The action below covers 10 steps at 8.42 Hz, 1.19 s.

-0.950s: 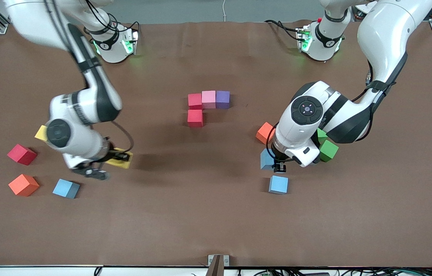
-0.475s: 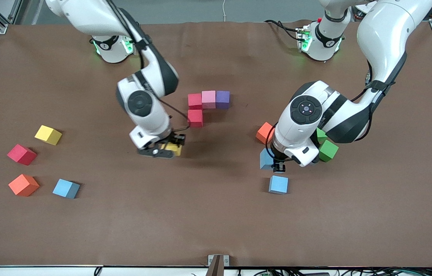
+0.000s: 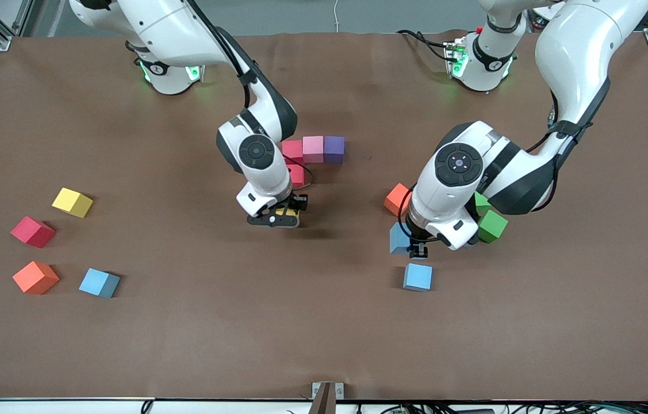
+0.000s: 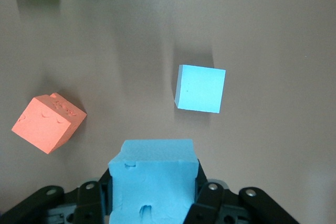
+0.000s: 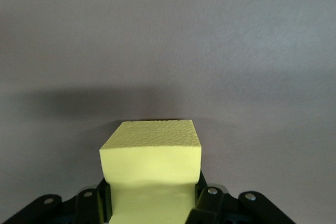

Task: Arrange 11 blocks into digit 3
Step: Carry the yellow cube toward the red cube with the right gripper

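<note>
1. Front view: the right tool [image 3: 275,217] grips a matte yellow cube [image 3: 286,212] over the brown table [image 3: 324,322], just nearer the camera than the partial digit's red cube [image 3: 296,174], with the pink cube [image 3: 313,148] and purple cube [image 3: 333,148] above.
2. Left wrist view: the left tool [image 4: 152,203] is clamped on a light blue cube [image 4: 153,179]; another light blue cube [image 4: 200,88] and an orange cube [image 4: 49,123] lie below.
3. Right wrist view: the yellow cube [image 5: 151,166] sits pinched between the tool's fingers.

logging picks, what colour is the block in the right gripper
Yellow: the block clamped in the right gripper, clearest in the right wrist view.
</note>
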Motion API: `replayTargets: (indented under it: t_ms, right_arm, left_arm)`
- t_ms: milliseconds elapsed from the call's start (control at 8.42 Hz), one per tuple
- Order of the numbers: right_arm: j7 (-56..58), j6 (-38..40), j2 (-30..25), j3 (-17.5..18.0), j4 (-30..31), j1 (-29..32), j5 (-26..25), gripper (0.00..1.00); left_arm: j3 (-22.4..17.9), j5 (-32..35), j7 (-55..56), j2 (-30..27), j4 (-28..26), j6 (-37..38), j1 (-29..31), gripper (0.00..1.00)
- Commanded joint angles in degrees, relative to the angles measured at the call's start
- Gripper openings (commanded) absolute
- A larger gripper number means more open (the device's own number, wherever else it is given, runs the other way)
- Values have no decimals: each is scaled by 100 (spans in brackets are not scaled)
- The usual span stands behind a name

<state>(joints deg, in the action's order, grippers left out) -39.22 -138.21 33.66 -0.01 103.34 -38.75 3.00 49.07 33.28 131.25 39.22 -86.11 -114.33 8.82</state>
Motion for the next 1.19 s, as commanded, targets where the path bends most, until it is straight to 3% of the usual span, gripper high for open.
replayTargets:
  t_ms: [0,356,1069]
  right_arm:
    - [-77,-154,-97,-61,283,-177,25,3]
    - [-112,-127,-141,-35,389,-281,25,3]
    - [-121,-136,-255,-8,669,-414,25,3]
  left_arm:
    - [-29,-94,14,-55,33,86,-56,29]
    - [-12,-76,223,-55,15,95,-73,29]
    - [-29,-41,1093,76,-46,148,-696,29]
